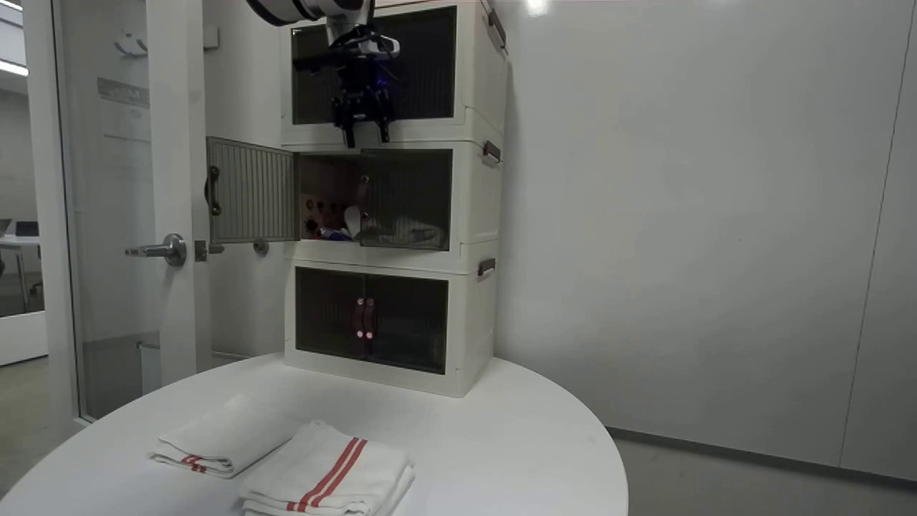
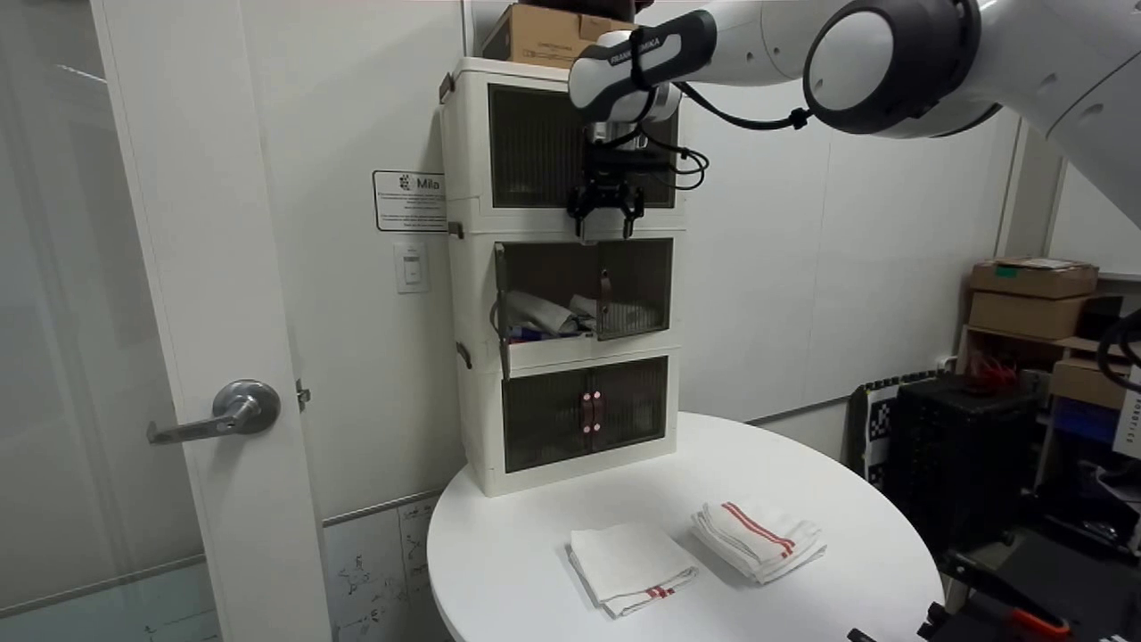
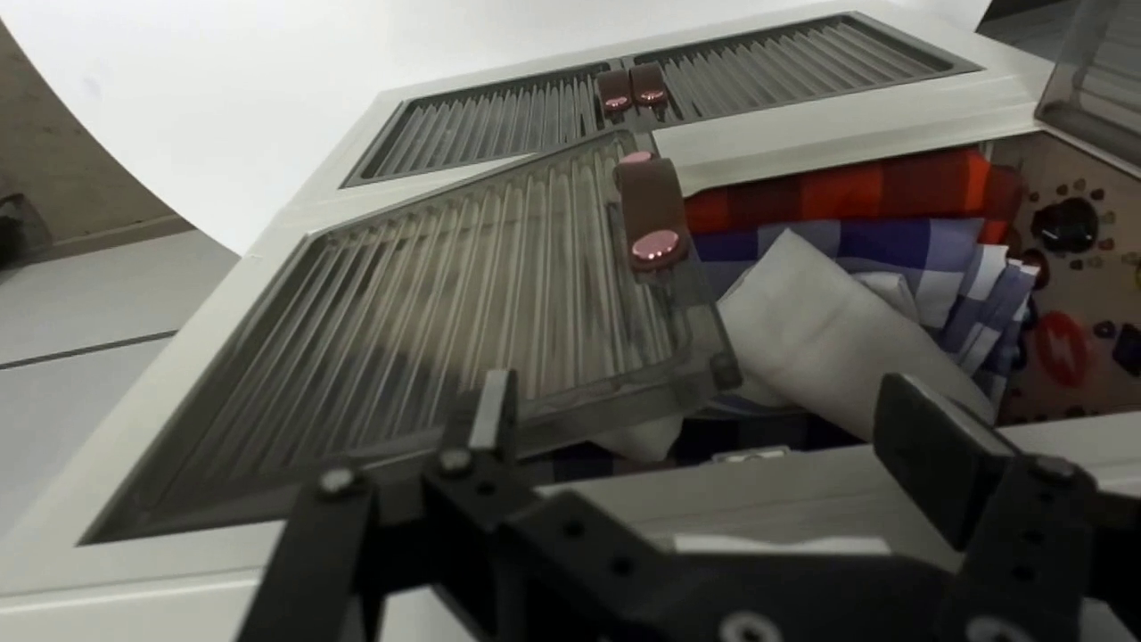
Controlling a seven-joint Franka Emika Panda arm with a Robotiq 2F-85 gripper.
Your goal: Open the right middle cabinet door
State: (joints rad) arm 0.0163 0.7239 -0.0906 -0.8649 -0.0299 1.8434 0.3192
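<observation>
R middle door (image 3: 463,312), dark ribbed pane in mid tier of the cabinet (image 1: 481,197), is only partly ajar, free edge w/ strap handle (image 3: 651,201) proud of its opening; gripper (image 1: 367,140) hangs just above & in front, fingers (image 3: 945,464) spread wide, nothing held btwn them. Main risk imo: a fingertip descending on the outer face, not behind the free edge, wd prob press the door closed, b/c the gap looks narrow. Straight down cd also land a tip on the door's top edge & strain the hinges. Reach too deep behind it & the white cloth (image 3: 838,339) or blue checked cloth (image 3: 927,245) might snag and get dragged out; a wide sideways sweep might clip the twin panel (image 1: 254,192), swung well out. Hard to tell: whether the finger overlapping the door in the wrist view touches it or merely crosses the line of sight; the hinges, not clear in any view; whatever lies behind the ribbed pane, just smeared shapes; twin panel, cropped at the wrist view's corner; arm (image 2: 767,45), cut off in both exterior views; in an exterior view gripper is dark-on-dark vs the upper tier's pane (image 1: 426,64), so depth = poor guess
</observation>
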